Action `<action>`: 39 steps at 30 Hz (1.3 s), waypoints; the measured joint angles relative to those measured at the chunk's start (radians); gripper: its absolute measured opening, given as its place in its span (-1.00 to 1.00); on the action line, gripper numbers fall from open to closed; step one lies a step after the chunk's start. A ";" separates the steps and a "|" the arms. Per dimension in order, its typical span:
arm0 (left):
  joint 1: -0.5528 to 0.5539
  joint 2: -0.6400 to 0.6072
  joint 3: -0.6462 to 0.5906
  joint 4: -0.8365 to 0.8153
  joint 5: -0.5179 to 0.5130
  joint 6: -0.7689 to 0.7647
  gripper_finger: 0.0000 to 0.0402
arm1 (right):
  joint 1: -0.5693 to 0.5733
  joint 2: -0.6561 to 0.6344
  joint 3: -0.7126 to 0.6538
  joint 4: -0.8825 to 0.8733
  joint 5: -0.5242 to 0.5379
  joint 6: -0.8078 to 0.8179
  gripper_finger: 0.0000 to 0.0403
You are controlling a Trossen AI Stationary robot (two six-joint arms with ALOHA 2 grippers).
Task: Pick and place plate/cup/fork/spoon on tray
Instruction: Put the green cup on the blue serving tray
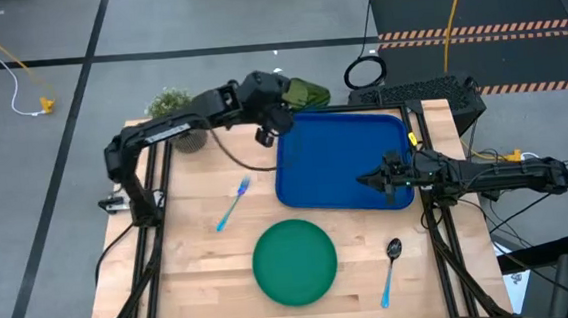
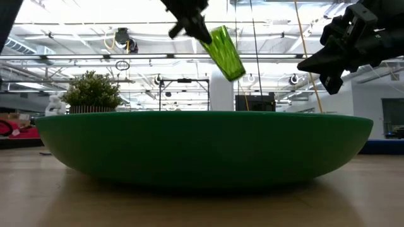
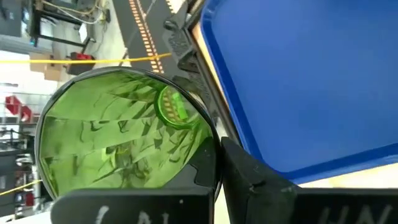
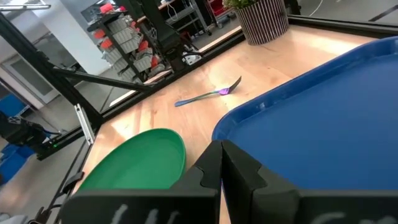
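My left gripper (image 1: pixel 282 107) is shut on the translucent green cup (image 1: pixel 306 94) and holds it in the air over the far left corner of the blue tray (image 1: pixel 344 160). In the low view the cup (image 2: pixel 226 52) slants down from the gripper (image 2: pixel 192 26). My right gripper (image 1: pixel 374 180) is shut and empty above the tray's right part. The green plate (image 1: pixel 293 262) lies on the table near the front edge. The fork (image 1: pixel 232 205) lies left of the tray. The spoon (image 1: pixel 390 270) lies right of the plate. My left gripper holds the cup at its open end (image 3: pixel 208 149), with the mouth toward the wrist and the base (image 3: pixel 171 109) pointing away. One finger (image 3: pixel 249 180) lies outside the wall; the other is inside the cup's mouth. The cup is lifted clear and tilted, base lower than mouth.
A potted plant (image 1: pixel 172 109) stands at the table's far left corner, close beside my left arm. Dark equipment (image 1: pixel 430 94) sits past the tray's far right corner. Bare wood shows between the fork and the plate.
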State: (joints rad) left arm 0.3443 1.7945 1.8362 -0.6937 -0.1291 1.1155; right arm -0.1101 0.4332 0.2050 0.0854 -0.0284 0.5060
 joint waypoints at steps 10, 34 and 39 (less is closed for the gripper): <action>0.050 0.154 -0.001 -0.029 0.002 0.004 -0.96 | 0.000 0.019 0.000 -0.032 0.001 -0.037 -1.00; 0.105 0.196 -0.001 -0.222 0.132 -0.019 -0.92 | 0.000 0.033 0.001 -0.053 0.002 -0.081 -1.00; 0.119 0.197 -0.001 -0.228 0.133 0.013 -0.96 | 0.000 0.033 0.001 -0.053 0.002 -0.081 -1.00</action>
State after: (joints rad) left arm 0.4629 1.9911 1.8355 -0.9218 0.0036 1.1286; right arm -0.1101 0.4664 0.2058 0.0323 -0.0269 0.4248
